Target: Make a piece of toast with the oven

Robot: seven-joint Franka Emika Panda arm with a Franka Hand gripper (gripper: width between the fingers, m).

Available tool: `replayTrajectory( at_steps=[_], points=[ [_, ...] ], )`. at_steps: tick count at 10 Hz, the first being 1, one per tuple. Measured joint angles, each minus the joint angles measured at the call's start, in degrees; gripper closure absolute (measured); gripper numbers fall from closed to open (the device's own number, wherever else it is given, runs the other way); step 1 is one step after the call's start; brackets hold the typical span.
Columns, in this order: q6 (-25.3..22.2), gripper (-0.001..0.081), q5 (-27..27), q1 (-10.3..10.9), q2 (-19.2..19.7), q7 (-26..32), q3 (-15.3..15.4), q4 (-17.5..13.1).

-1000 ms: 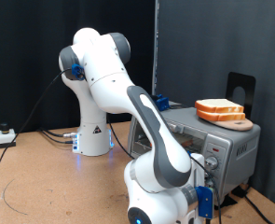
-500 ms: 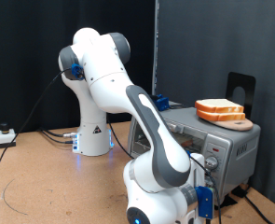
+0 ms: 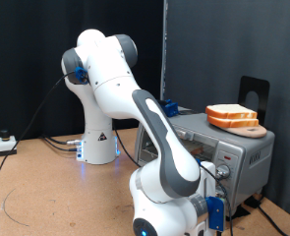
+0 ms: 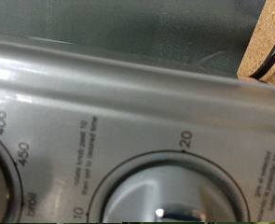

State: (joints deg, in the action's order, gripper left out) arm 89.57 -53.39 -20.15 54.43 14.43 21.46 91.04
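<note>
Facing the oven point(image 4: 137, 103) knob panel close up, end effector unseen

One oven point(image 3: 218, 149); one stack of bread slices point(image 3: 231, 117) on it, two slices; one robot arm point(image 3: 135, 118); two dials point(image 4: 160, 196) in the wrist view.

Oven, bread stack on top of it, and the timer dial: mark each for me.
oven point(image 3: 245, 155): exterior view, on its silver-grey front panel.
bread stack point(image 3: 232, 117): exterior view, on the crust side of the slices.
timer dial point(image 4: 165, 191): wrist view, on the dial's grey face.
</note>
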Motion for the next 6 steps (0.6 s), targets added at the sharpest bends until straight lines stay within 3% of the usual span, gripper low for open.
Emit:
replayTrajectory(
  at_steps=[3,5,6],
  points=[
    [0.00,-0.0004,0.00,-0.04,0.00,-0.02,-0.29,-0.01],
    [0.00,0.0248,0.00,-0.04,0.00,-0.02,-0.28,-0.02],
    [-0.03,0.0248,0.00,-0.03,0.00,-0.02,-0.24,-0.02]
  ],
)
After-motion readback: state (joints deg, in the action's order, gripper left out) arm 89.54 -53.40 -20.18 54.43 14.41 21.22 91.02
